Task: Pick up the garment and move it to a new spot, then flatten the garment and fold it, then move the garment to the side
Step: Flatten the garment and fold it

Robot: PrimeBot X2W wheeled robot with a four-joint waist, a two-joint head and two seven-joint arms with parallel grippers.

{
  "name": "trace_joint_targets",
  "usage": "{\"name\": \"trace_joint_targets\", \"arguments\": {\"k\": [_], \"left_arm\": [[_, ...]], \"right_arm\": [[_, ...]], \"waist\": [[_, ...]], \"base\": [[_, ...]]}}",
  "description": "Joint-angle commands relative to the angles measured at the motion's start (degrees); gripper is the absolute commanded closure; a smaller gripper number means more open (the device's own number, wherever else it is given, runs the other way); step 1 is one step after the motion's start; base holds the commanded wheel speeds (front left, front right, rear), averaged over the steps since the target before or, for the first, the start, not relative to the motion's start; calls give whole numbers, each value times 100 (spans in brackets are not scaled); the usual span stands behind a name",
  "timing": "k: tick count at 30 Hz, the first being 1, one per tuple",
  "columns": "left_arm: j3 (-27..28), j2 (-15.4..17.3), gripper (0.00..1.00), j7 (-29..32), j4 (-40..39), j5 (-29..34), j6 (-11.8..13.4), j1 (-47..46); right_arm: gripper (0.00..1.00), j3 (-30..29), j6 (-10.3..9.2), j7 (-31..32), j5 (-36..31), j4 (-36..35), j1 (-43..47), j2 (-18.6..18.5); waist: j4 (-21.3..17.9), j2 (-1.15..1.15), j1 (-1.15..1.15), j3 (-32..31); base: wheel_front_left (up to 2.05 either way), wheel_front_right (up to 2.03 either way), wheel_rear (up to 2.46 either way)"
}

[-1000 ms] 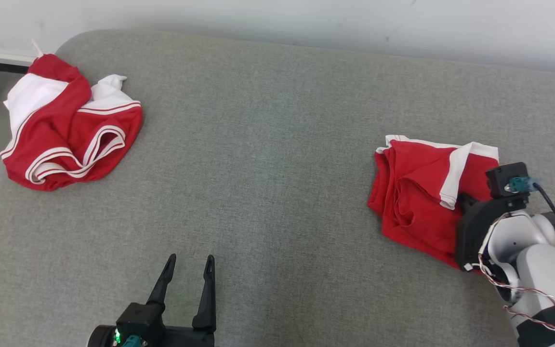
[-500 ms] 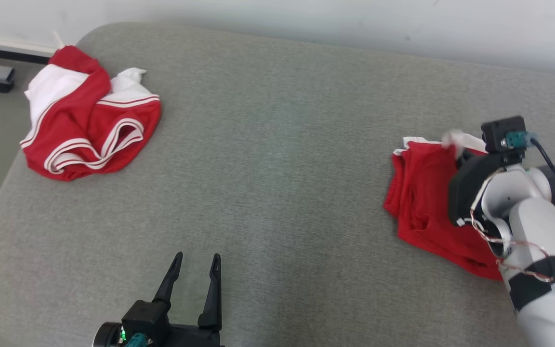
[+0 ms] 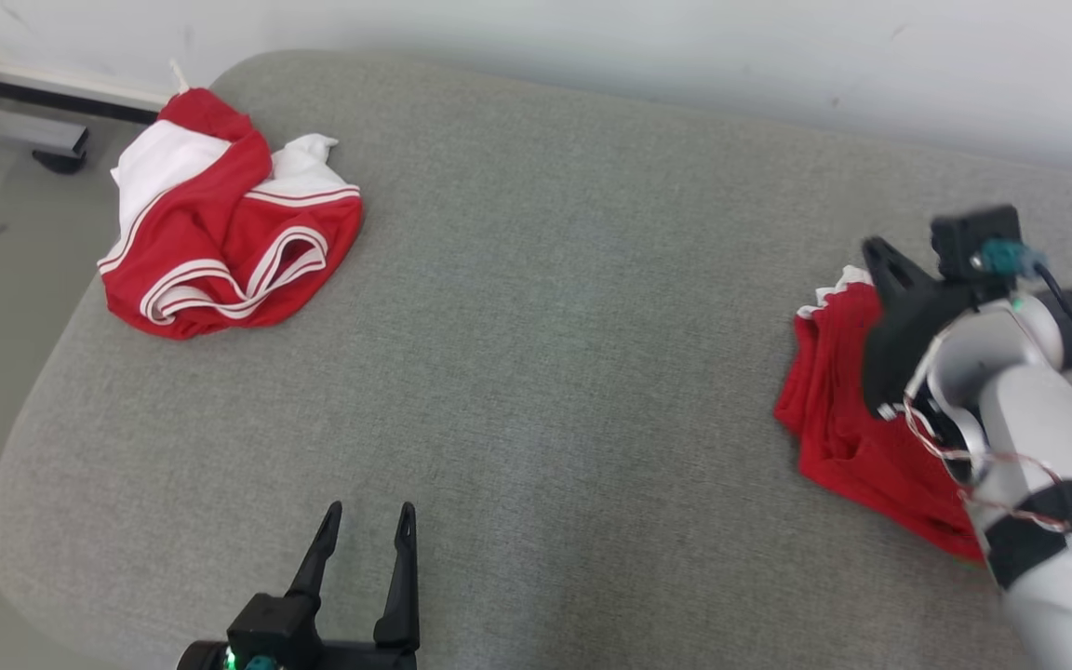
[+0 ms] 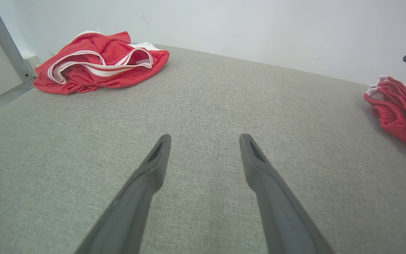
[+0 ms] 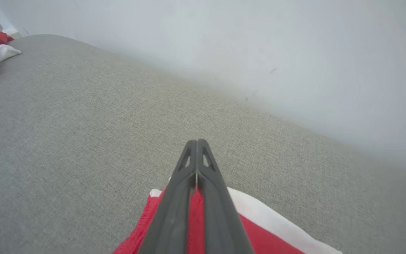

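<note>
1. You are looking down on a grey padded surface that runs back to a pale wall.
2. Near its far left corner lies a crumpled red garment, bunched in a heap, with white panels and white stripes.
3. By the right edge lies a folded red garment with white trim at its far end; your right arm covers part of it.
4. Your right gripper sits over that far end, its fingers pressed together into one dark tip.
5. Your left gripper is at the bottom, fingers spread over bare fabric, well apart from both garments.
6. A grey metal bar lies beyond the left corner.
</note>
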Motion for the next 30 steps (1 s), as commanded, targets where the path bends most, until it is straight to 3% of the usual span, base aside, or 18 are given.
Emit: {"name": "trace_joint_targets", "arguments": {"k": [1, 9, 17, 30], "left_arm": [[14, 25, 0, -19, -24, 42, 2, 98], [49, 83, 0, -18, -99, 92, 12, 162], [77, 108, 0, -19, -134, 129, 3, 63], [130, 152, 0, -18, -65, 66, 25, 160]], "right_arm": [[100, -34, -15, -47, 27, -180, 315, -157], [100, -303, -14, -125, -133, -1141, 1407, -370], [100, -218, -14, -518, -378, -1437, 2278, 235], [100, 913, -15, -875, -240, -1178, 2798, 1080]], "waist": [[-118, 0, 1, -86], [-493, 0, 1, -200], [-773, 0, 1, -180], [-888, 0, 1, -413]], "base": [[0, 0, 0], [0, 0, 0], [0, 0, 0], [0, 0, 0]]}}
